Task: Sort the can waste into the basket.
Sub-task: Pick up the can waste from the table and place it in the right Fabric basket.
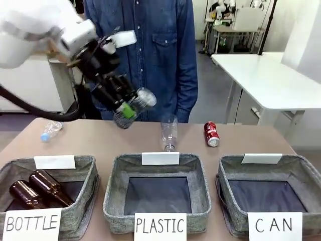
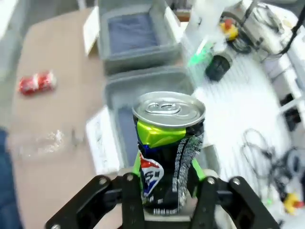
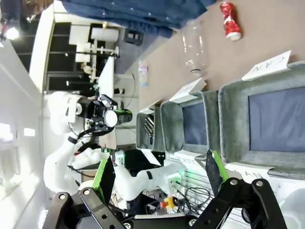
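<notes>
My left gripper [image 1: 126, 111] hangs above the table, over the back of the middle basket, shut on a silver and dark can [image 1: 143, 99]. In the left wrist view the can [image 2: 167, 143] stands top end up between the green pads of that gripper [image 2: 167, 187]. A red can [image 1: 211, 134] lies on the table behind the CAN basket [image 1: 301, 165]. Seen from the right wrist, the right gripper [image 3: 159, 176] is open with nothing between its fingers, off to the near side of the CAN basket [image 3: 233, 119]. The red can [image 3: 230, 21] lies beyond it.
A clear plastic bottle [image 1: 169, 133] lies behind the PLASTIC basket [image 1: 115, 191], and another [image 1: 50, 130] lies at the far left. The BOTTLE basket [image 1: 85, 165] holds two brown glass bottles [image 1: 42, 188]. A person in a denim shirt [image 1: 150, 50] stands at the far side.
</notes>
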Controlling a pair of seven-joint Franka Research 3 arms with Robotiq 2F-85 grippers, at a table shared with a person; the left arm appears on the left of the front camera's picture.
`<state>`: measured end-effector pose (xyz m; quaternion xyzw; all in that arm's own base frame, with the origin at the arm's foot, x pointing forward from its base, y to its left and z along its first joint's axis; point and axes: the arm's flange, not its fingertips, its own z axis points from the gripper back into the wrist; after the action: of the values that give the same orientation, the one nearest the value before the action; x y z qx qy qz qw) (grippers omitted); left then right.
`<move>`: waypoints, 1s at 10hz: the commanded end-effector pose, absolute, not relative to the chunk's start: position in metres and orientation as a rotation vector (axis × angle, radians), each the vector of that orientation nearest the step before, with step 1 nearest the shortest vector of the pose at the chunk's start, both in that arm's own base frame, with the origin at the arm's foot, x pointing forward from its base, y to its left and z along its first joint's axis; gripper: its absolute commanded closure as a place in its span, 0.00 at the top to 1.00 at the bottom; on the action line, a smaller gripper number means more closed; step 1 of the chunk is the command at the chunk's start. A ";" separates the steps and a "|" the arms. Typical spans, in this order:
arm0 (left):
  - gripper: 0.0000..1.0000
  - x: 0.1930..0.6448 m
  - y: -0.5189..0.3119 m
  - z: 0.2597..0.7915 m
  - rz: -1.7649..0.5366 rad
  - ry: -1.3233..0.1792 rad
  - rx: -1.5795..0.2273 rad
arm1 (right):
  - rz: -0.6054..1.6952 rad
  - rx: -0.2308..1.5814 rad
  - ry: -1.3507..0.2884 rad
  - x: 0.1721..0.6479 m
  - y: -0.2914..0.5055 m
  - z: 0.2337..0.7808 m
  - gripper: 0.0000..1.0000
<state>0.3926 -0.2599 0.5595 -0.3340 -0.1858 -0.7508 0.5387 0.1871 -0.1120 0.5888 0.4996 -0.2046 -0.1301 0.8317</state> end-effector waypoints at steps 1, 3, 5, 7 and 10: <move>0.00 0.392 -0.231 0.555 -1.771 -0.423 -0.688 | -0.225 1.082 -0.397 0.200 -0.096 0.589 1.00; 0.00 0.392 -0.231 0.555 -1.771 -0.423 -0.688 | -0.225 1.082 -0.397 0.200 -0.096 0.589 1.00; 0.00 0.392 -0.231 0.555 -1.771 -0.423 -0.688 | -0.225 1.082 -0.397 0.200 -0.096 0.589 1.00; 0.37 0.386 -0.249 0.557 -1.681 -0.711 -0.825 | -0.225 1.082 -0.397 0.200 -0.096 0.589 1.00; 0.37 0.360 -0.398 0.551 -2.012 -0.805 -0.903 | -0.321 1.037 -0.475 0.180 -0.118 0.626 1.00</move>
<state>0.3456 -0.3624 0.5670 -0.3506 -0.3186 -0.7650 0.4363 0.1896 -0.1068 0.6081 0.4923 -0.2096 -0.1278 0.8351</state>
